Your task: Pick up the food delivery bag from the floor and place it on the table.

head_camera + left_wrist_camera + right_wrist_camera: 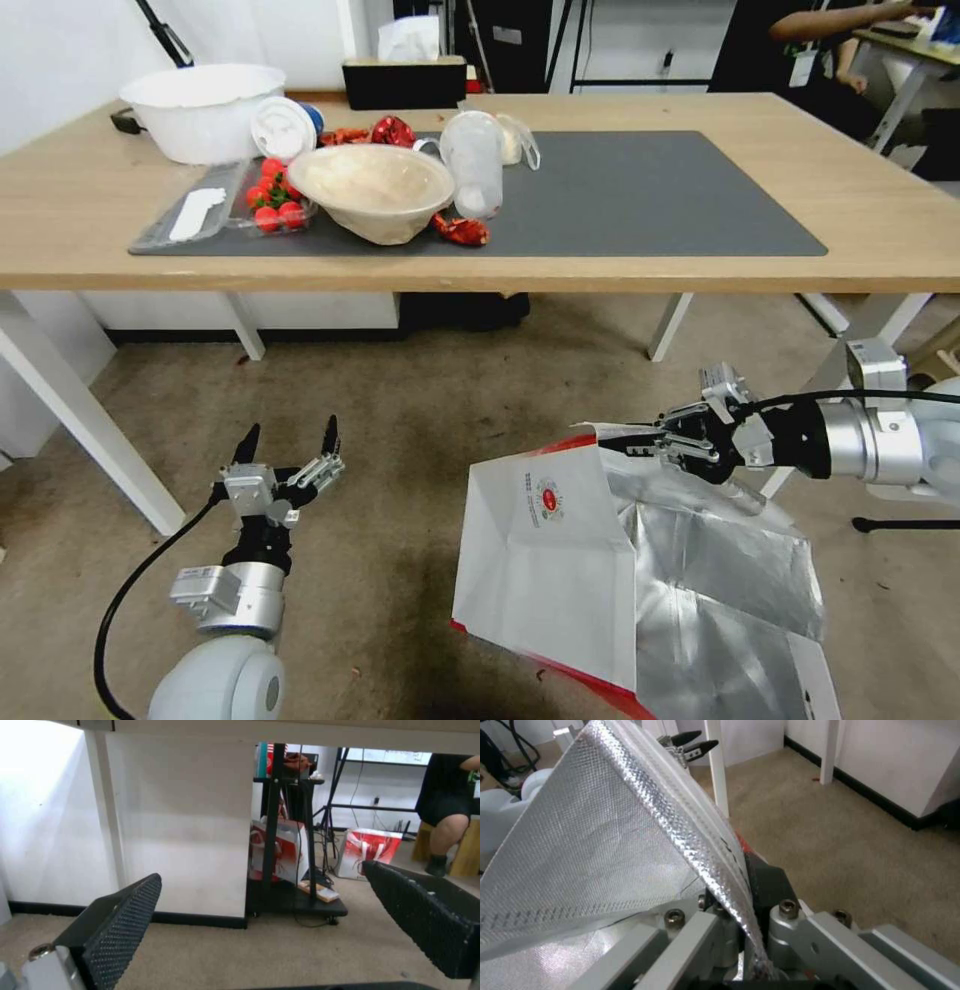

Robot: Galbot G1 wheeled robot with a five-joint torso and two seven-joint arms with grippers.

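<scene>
- Foil-lined food delivery bag [560, 560] hung above the floor [400, 420], its top rim pinched in the right gripper [640, 440].
- Left gripper [290, 450] hovered spread, empty, well apart beside it.

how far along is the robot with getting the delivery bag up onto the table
Done: the right hand is shut on the top rim of the white-and-red foil-lined paper bag. In hand: the bag hangs from that grip, low over the brownish carpet. Left: raising it onto the light-wood table. The left hand hovers open nearby.
</scene>
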